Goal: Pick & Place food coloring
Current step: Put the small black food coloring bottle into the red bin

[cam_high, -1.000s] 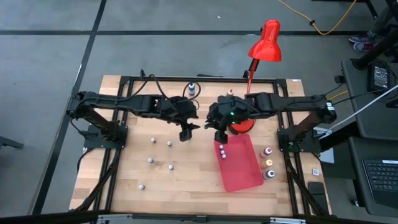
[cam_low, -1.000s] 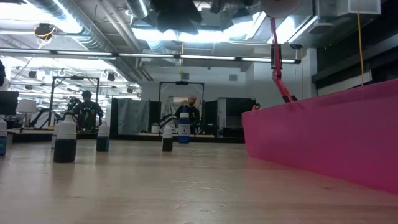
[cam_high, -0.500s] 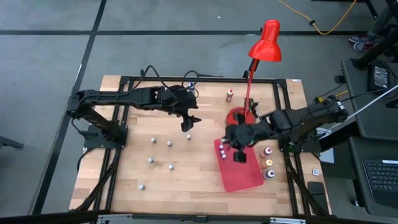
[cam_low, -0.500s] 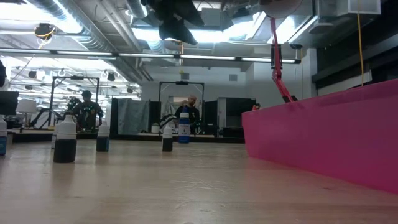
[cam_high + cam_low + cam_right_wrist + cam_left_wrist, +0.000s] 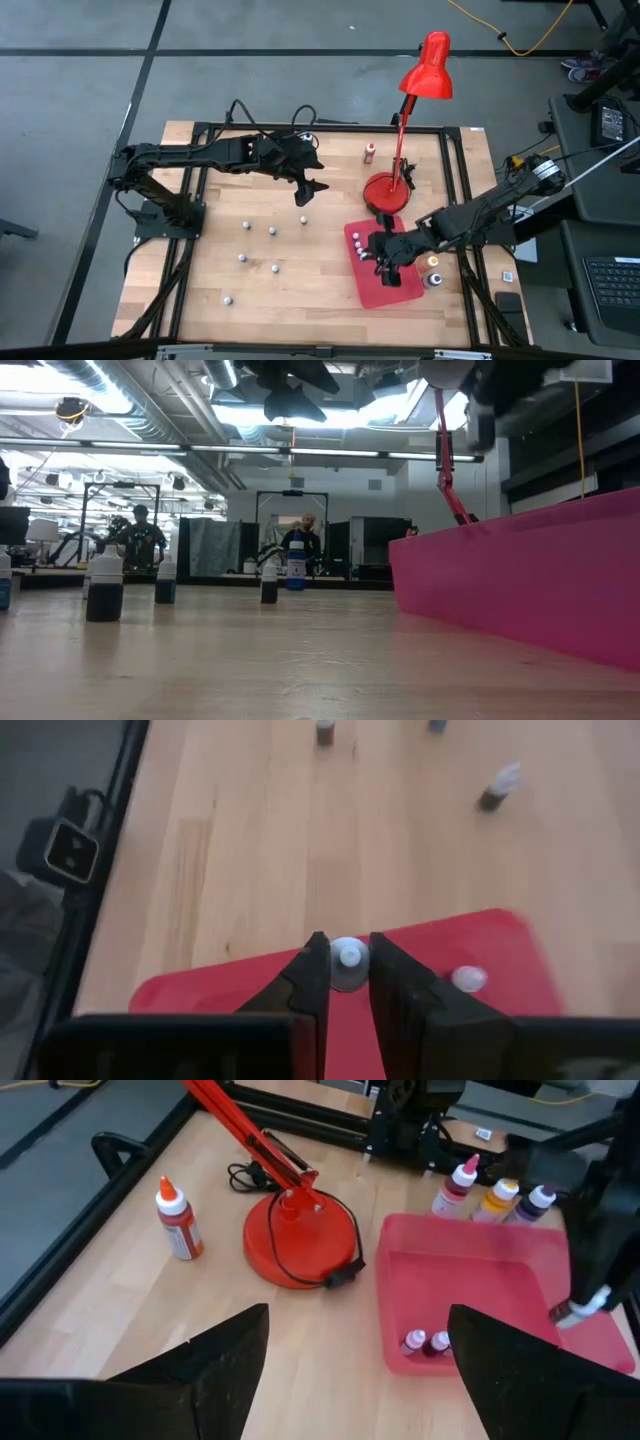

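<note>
Several tiny whitish food coloring bottles (image 5: 271, 232) stand on the wooden table. A few more (image 5: 356, 246) stand in the far corner of the red tray (image 5: 400, 290). Three coloured bottles (image 5: 433, 262) stand in a row to the tray's right, and an orange one (image 5: 370, 150) near the far edge. My right gripper (image 5: 390, 272) hangs over the tray, shut on one small pale-capped bottle (image 5: 348, 958). My left gripper (image 5: 307, 190) hovers open and empty above the table's far middle, its fingers (image 5: 230, 1370) wide apart. My right gripper pinches the small bottle between its two fingertips (image 5: 316, 970), which sit on its sides just below the pale cap (image 5: 348, 954). The fingers slant down from the table's right side. The bottle is tilted well over, cap leaning back toward the gripper, lifted clear above the red tray (image 5: 450, 945).
A red desk lamp stands with its round base (image 5: 385, 192) just beyond the tray, its cord (image 5: 300, 1275) trailing around the base. Black frame rails (image 5: 200, 130) edge the table. Open wood lies between the loose bottles and the tray.
My right gripper, still shut on the small bottle, has swung from the table's middle beside my left gripper toward the near right and down, and now hangs over the red tray. My left gripper has drawn back a little toward the far edge.
</note>
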